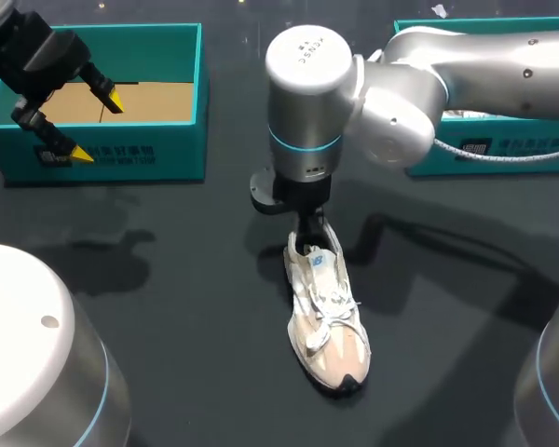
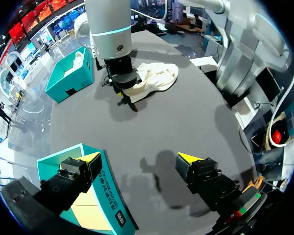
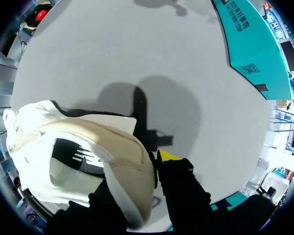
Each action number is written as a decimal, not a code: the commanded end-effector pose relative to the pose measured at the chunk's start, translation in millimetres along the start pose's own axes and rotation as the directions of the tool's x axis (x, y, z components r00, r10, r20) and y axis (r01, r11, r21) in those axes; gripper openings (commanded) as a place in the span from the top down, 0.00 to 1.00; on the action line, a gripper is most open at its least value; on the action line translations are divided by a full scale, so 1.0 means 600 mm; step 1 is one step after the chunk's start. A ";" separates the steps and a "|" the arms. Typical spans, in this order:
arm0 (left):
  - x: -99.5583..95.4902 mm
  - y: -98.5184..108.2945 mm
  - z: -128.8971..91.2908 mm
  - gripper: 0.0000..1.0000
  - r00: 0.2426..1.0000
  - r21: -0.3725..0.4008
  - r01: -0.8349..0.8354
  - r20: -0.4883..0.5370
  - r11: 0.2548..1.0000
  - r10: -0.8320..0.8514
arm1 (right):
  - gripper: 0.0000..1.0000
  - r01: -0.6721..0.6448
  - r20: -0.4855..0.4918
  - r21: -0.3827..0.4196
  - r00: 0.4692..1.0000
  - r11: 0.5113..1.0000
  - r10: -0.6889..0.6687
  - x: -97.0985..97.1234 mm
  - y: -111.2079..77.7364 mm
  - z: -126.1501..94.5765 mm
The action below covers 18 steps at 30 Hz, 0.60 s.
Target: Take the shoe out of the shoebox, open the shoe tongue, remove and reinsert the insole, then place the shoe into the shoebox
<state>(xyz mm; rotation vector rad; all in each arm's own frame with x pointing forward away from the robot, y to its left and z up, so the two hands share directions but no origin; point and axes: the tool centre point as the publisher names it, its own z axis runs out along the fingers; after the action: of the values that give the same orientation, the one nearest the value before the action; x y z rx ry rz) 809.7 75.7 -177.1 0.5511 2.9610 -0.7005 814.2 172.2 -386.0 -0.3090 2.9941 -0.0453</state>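
1. The dark table is filling the head view and carrying everything in play.
2. The right arm is lying across the upper right of the frame, its wrist pointing down at centre.
3. An open teal shoebox is sitting in the upper left with bare cardboard showing inside. A second teal box is sitting in the upper right, partly behind the arm.
4. The shoe, a pale laced sneaker, is lying out of the box on the table just below centre. Its toe is pointing at the lower edge. It is looking light, soft in the upper and stiffer at the sole and heel. The heel collar is likely offering the firmest hold, while the tongue is calling for a gentle pinch above the laces.
5. The left gripper is hanging over the shoebox with fingers spread wide, holding nothing.
6. The right gripper is appearing to pinch the shoe's heel, fingers narrow on either side.
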 end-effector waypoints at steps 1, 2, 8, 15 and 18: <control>-0.001 0.000 -0.001 0.00 1.000 -0.003 0.000 -0.002 1.000 0.000 | 1.00 -0.012 0.019 0.020 1.000 1.000 0.011 0.009 -0.007 -0.035; -0.001 0.000 -0.001 0.00 1.000 -0.003 0.000 -0.002 1.000 0.000 | 1.00 -0.017 0.023 0.028 1.000 0.999 0.016 0.009 -0.010 -0.043; -0.001 0.000 -0.001 0.00 1.000 -0.003 0.000 -0.002 1.000 0.000 | 1.00 -0.048 0.052 0.058 0.998 0.997 0.045 0.005 -0.044 -0.096; -0.001 0.000 -0.001 0.00 1.000 -0.003 0.000 -0.002 1.000 0.000 | 1.00 -0.068 0.085 0.062 0.994 0.996 0.062 -0.006 -0.085 -0.164; -0.001 0.000 -0.001 0.00 1.000 -0.003 0.000 -0.002 1.000 0.000 | 1.00 -0.077 0.102 0.053 0.992 0.996 0.071 -0.011 -0.101 -0.195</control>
<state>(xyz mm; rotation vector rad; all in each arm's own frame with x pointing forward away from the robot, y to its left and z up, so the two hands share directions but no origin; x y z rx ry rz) 809.7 75.7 -177.1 0.5511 2.9610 -0.7005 826.0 135.4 -300.8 -0.1846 2.9032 -0.1382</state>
